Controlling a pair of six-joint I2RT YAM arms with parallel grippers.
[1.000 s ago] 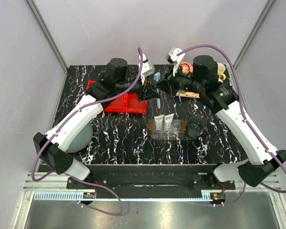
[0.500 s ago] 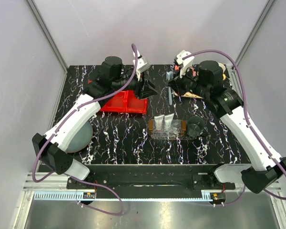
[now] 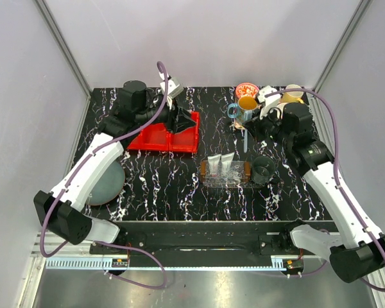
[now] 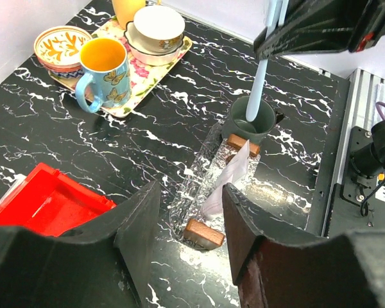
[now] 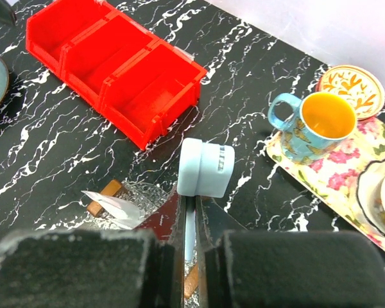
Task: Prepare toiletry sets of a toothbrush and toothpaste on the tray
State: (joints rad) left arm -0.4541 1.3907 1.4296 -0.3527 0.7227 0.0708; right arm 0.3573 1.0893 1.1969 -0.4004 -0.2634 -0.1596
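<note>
Pale lilac walls close in a black desk (image 3: pixel 179 186) veined with white, and near its middle sits the clear tray (image 3: pixel 226 181) with its orange-brown ends to left and right, so its long axis runs across the desk. Two white tubes of toothpaste (image 3: pixel 222 165) lie side by side in it, their long axes crosswise to the tray, running far to near; which end carries the cap is too small to tell. The right hand (image 3: pixel 246 126) is clamped tight on the toothbrush (image 3: pixel 245 141), which hangs steeply from it in the air. In the top view its long axis runs from the far side toward the near side, and its free end points down toward the tray's far right corner, stopping short of the tray and of the dark green cup (image 3: pixel 263 169) beside that end. The right wrist view looks straight down the shaft to the broad pale-blue end (image 5: pixel 205 168), with both fingers (image 5: pixel 173 256) pressed against the stem. In the left wrist view the brush's lower tip overlaps the cup, though whether they touch cannot be told. The left hand (image 3: pixel 183 119) hovers over the red bins (image 3: pixel 155 138) with its fingers (image 4: pixel 138 221) partly open and nothing between them. A floral tray (image 3: pixel 289 97) with mugs stands at the far right.
</note>
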